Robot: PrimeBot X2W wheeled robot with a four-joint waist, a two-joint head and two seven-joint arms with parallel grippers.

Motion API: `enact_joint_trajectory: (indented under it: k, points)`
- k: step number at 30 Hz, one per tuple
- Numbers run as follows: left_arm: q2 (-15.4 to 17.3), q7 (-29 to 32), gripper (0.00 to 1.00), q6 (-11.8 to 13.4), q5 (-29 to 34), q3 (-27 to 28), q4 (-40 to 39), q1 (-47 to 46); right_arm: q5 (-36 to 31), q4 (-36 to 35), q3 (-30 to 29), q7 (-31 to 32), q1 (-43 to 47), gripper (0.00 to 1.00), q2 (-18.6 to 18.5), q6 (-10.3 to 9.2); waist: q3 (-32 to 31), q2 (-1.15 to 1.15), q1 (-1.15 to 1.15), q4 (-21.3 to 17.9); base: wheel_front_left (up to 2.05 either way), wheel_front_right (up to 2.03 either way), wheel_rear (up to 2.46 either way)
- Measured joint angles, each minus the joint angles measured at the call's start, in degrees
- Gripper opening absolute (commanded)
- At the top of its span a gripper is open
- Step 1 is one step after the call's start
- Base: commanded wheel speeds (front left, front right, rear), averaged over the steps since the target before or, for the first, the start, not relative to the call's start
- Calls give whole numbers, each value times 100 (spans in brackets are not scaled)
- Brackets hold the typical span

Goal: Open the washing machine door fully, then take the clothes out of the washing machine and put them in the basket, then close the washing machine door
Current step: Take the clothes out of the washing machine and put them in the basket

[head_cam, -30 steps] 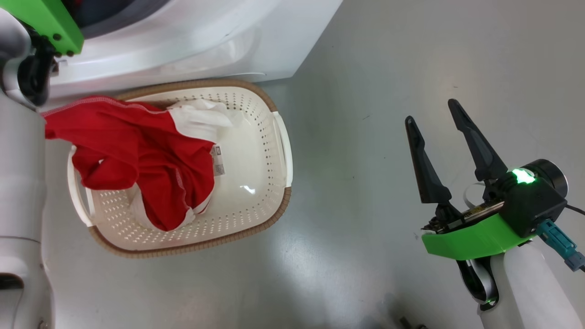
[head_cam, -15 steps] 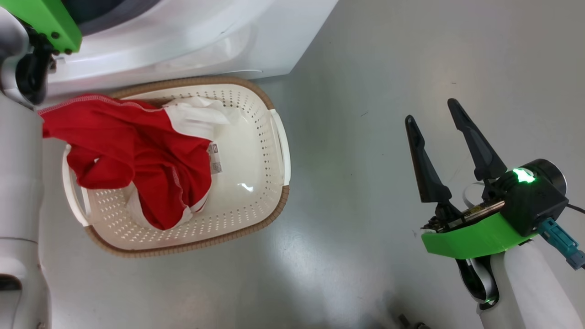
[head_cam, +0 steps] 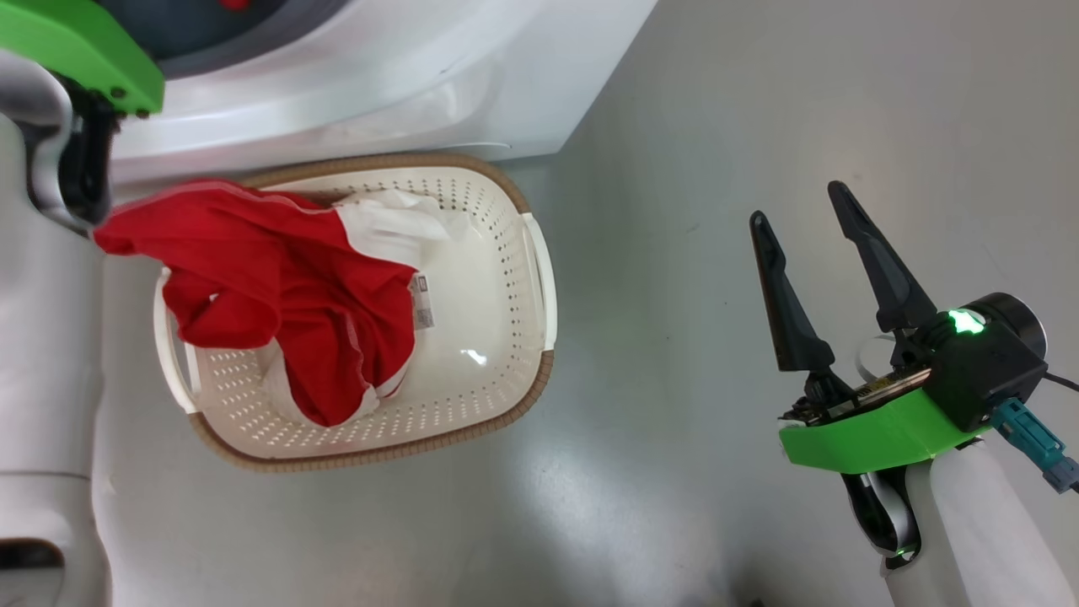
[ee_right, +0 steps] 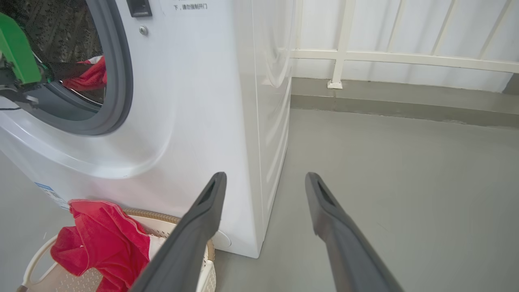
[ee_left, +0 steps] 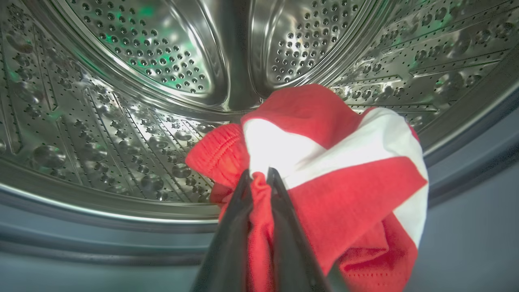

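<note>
Inside the perforated steel drum [ee_left: 121, 101] of the washing machine [ee_right: 194, 101], my left gripper [ee_left: 259, 175] is shut on a fold of the red and white clothes [ee_left: 344, 162], which lie bunched at the drum's front lip. Another red and white garment [head_cam: 278, 278] lies draped in the cream basket [head_cam: 506, 405], spilling over its left rim. The basket stands on the floor right against the machine's white front [head_cam: 379, 76]. My right gripper [head_cam: 795, 204] hangs open and holds nothing over bare floor, well to the right of the basket. The washing machine door is out of view.
The grey rubber ring [ee_right: 117, 81] frames the drum opening, and my left arm's green bracket [ee_right: 16, 52] sits in it. My pale left forearm [head_cam: 42, 337] stands beside the basket's left end. A white railing [ee_right: 385, 56] and a low kerb run behind grey floor [ee_right: 405, 182].
The head camera has shifted a little, so basket and machine sit further right in the picture. My left gripper has closed within the last second. The right gripper has kept its place.
</note>
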Motion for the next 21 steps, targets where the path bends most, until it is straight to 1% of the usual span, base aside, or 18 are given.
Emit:
enact_joint_trajectory:
  k: [6, 11, 15, 21]
  points:
    - [-53, -441, 0, -8, -54, -24, -232, 385, -43, 30, -13, 0, 9, 100, -1, 0, -174, 0, 0, 72, 0, 0, 0]
    - [-66, -816, 0, -8, -49, -56, -580, 772, -44, 38, -57, 0, 52, 100, -2, 0, -348, 0, 0, 126, 0, 0, 0]
    - [-99, -945, 0, 2, -48, -58, -876, 1057, -45, 55, -86, 0, 74, 100, -4, 0, -464, 0, 0, 166, 0, 0, 0]
    - [-165, -1006, 0, 24, 14, -69, -1437, 1793, -45, 79, -125, 0, 219, 100, -5, 0, -736, 0, 0, 250, 0, 0, 0]
